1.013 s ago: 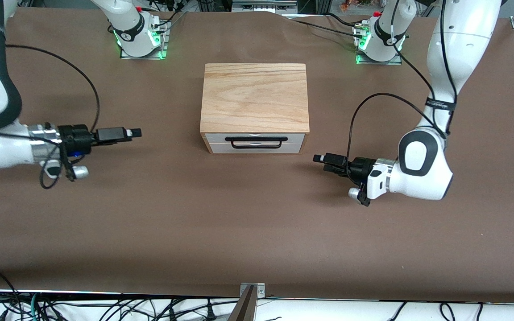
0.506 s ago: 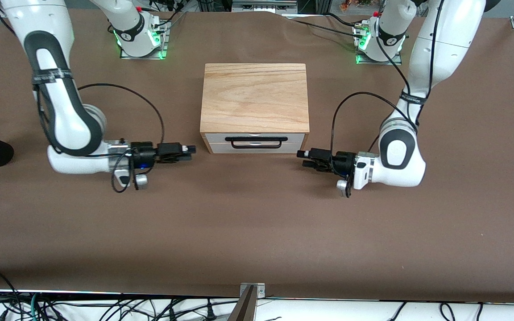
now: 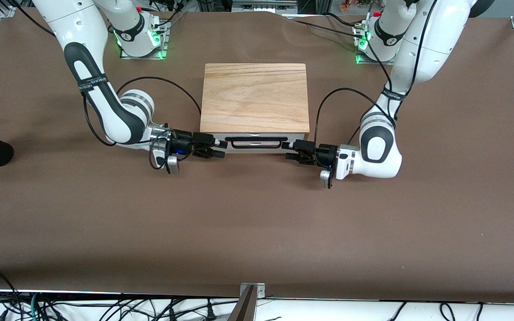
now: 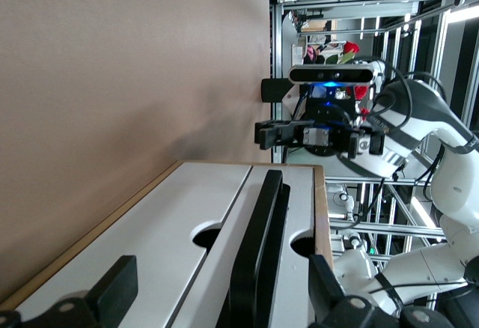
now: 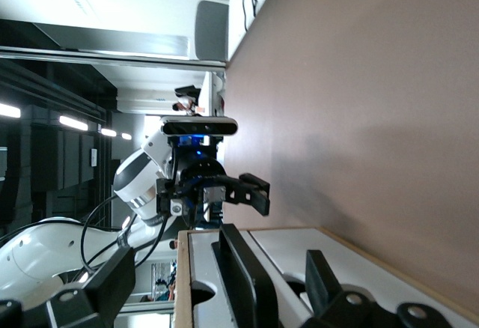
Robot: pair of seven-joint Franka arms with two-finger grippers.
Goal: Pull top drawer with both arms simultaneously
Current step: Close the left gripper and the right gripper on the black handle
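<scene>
Both of my arms have swung in from the ends of the tabletop (image 3: 257, 232) over the last second, and now they meet at the front of the wooden box (image 3: 254, 98) in the middle. My right gripper (image 3: 221, 149) sits low at one end of the black handle (image 3: 256, 142), coming in from the right arm's end of the tabletop; my left gripper (image 3: 286, 150) sits at the handle's other end, coming in from the left arm's end. They point straight at each other. From the left wrist view, my left gripper (image 4: 221, 287) has its fingers spread wide, one finger (image 4: 116, 287) on each side of the handle (image 4: 258, 246), and nothing is clamped; the bar runs through the gap. Same story on the right: right gripper (image 5: 217, 275) parted wide, the handle (image 5: 247, 279) lying between the fingers (image 5: 112, 283), not pinched. Each wrist view catches the other gripper facing back along the bar. As for the top drawer (image 3: 234, 139), it is closed, flush under the wood-grain top, its white front panel showing as a thin strip just below the slab. The handle is a thin black wire bar across that white front. The left wrist view shows the top drawer (image 4: 284, 216) with a rounded notch, and a second white panel (image 4: 142, 231) alongside it with its own notch.
</scene>
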